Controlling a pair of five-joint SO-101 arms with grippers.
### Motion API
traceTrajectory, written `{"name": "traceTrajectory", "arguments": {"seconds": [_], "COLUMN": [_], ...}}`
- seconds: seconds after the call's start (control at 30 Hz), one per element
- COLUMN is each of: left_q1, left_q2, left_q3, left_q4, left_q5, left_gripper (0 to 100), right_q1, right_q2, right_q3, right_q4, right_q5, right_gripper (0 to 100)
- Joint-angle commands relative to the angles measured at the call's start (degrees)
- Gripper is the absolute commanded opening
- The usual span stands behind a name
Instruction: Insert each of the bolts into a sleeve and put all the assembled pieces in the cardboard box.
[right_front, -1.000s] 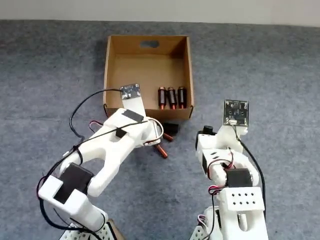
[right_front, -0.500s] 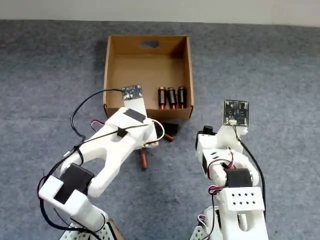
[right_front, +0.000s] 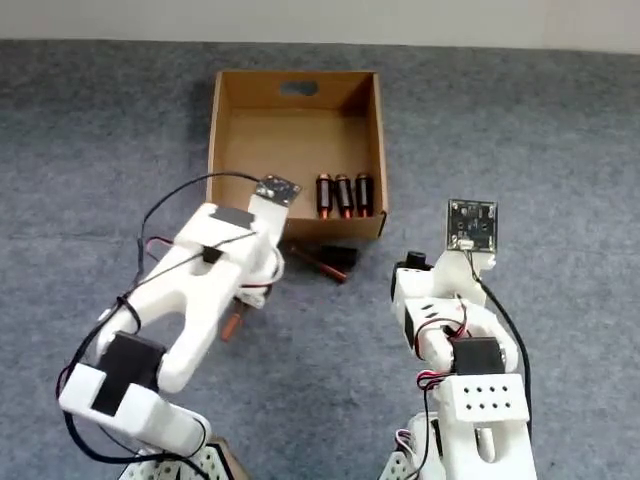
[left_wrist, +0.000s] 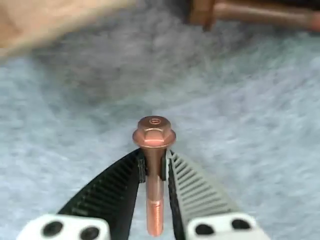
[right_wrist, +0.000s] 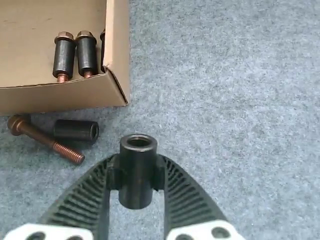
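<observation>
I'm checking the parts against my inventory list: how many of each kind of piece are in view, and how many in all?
Assembled pieces in the cardboard box: 3
Bare bolts: 2 (held bolt in the left gripper, loose bolt on the carpet)
Empty sleeves: 2 (held sleeve in the right gripper, loose sleeve on the carpet)
Total: 7 pieces

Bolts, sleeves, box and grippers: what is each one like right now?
Cardboard box: open on top.
Three assembled pieces: lying side by side inside it.
Held bolt: clamped by its shank, no sleeve on it.
Held sleeve: clamped, empty.
Loose bolt: lying flat on the carpet.
Loose sleeve: on its side beside it, empty.
Left gripper: shut on the held bolt.
Right gripper: shut on the held sleeve.
</observation>
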Motion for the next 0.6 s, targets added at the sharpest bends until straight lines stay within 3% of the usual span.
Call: {"name": "traceTrajectory", "arguments": {"seconds": [0.0,0.2,0.57], "left_q1": [-0.84,-1.45,-1.98], "left_q2": [-0.13,5.41,5.05], "left_q3": [-0.66,-0.75,-3.03], "left_q4": [0.44,-3.43,-4.13], "left_q5": [-1.76,-1.76,-1.76], "left_gripper": [1,9,9], "right_q1": [0.40,0.40,0.31], "right_q2": [-0.92,-0.92,-1.10], "right_q3": [-0.31,-0.22,0.66], "right_q4": [-1.10,-1.01,-1.19], "right_q5": [-0.62,-0.62,-0.35], "right_gripper": [0.5,0.5,0.5]}}
